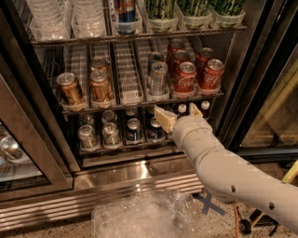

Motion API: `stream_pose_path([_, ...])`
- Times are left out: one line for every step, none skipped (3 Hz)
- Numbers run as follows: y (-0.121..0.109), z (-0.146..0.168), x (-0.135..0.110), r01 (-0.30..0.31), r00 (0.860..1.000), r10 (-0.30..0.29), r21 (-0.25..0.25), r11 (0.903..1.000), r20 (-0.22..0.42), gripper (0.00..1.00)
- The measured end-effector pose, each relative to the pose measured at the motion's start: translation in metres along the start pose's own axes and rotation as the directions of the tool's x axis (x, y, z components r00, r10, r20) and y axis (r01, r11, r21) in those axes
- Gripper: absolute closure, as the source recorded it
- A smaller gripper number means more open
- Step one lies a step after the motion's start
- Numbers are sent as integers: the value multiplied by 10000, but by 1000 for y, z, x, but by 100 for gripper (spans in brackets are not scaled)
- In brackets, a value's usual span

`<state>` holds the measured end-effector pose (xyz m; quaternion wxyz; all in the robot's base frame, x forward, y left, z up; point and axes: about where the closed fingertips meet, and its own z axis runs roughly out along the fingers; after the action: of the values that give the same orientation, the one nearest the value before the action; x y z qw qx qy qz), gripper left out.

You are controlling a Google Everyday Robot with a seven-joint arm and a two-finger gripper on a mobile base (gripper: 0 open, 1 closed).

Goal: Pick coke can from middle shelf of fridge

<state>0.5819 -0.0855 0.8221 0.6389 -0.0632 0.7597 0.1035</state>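
Note:
Several red coke cans stand at the right end of the middle shelf [139, 106] of the fridge [42, 139]. The two front ones are the left can [186, 77] and the right can [213, 73]. My gripper [179, 115] is just below that shelf's front rail, under the red cans and in front of the lower rack. Its two pale fingers [164, 119] are spread apart with nothing between them. My white arm [233, 176] reaches in from the lower right.
A taller slim silver can [158, 77] stands left of the red cans, and gold-brown cans [70, 88] at the shelf's left. The lower rack holds small cans and bottles [134, 130]. The rack above holds cups and green-patterned tubs [195, 11]. Clear plastic [139, 216] lies on the floor.

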Motion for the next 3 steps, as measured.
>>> stream_pose_path([-3, -1, -6, 132, 9998, -133, 77, 9999, 116, 30])
stream_pose_path([-4, -1, -9, 235, 9996, -237, 105, 9997, 164, 32])
stream_pose_path([-9, 4, -17, 279, 9991, -283, 130, 9995, 305, 31])
